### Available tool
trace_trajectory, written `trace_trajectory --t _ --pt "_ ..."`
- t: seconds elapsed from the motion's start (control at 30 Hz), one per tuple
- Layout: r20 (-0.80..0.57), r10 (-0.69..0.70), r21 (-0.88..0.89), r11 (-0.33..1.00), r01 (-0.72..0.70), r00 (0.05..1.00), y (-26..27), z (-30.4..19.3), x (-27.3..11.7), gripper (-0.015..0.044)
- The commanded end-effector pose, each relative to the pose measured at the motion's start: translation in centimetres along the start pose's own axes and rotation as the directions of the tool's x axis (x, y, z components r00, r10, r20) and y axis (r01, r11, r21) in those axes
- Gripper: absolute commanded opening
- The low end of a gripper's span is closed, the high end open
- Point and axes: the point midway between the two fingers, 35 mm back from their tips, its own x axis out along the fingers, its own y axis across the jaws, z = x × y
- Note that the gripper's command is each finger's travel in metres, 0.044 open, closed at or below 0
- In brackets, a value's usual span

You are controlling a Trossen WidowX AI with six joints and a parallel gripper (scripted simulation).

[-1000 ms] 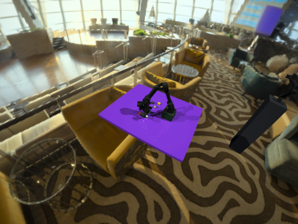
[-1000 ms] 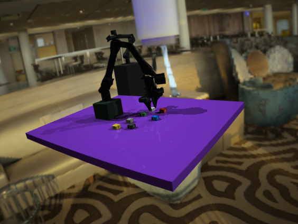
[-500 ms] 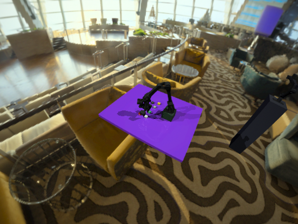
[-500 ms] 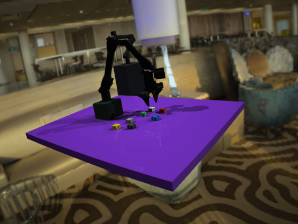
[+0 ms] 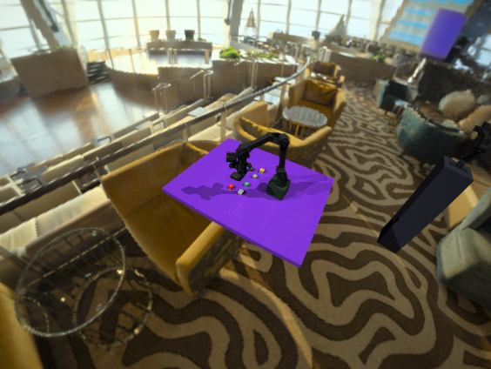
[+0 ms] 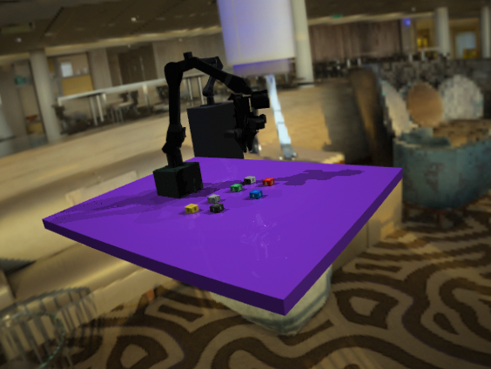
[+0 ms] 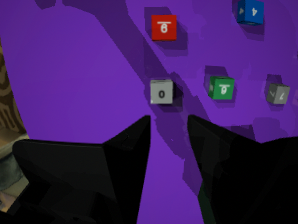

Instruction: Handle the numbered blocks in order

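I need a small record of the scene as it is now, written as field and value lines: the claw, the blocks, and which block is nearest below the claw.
claw: raised above the table, fingers narrowed, nothing between them
blocks on table: seven, all resting apart from each other
white block: digit 0, just ahead of the fingertips in wrist view
red block: beyond the white one
green block: beside the white one
blue block: far corner of wrist view
yellow block: nearest the arm base

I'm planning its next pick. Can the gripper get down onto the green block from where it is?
Probably yes. The gripper hangs partly open and holding nothing above the table; the green block stands apart from the white block and grey block, nothing over it.
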Motion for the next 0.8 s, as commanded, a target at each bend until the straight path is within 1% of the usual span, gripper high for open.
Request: trace_trajectory --t 0.0,0.13,0.2,0.5,0.7,0.77 --pt "0.001 0.001 -0.004 1.000 -0.001 1.000 0.0 0.0 -0.2 0.0120" --pt "0.001 0.001 -0.004 1.000 -0.001 1.000 -0.2 0.2 -0.2 0.0120" --pt "0.001 -0.006 -0.006 1.000 0.006 1.000 -1.9 1.3 -0.2 0.0120" --pt "-0.001 -0.021 -0.008 1.000 0.021 1.000 -15.0 6.6 -0.3 0.0120" --pt "0.006 -0.022 -0.004 1.000 0.022 1.000 -24.9 7.2 -0.6 0.0120" --pt "0.007 -0.023 -0.003 1.000 0.023 1.000 -27.2 6.9 -0.6 0.0120"
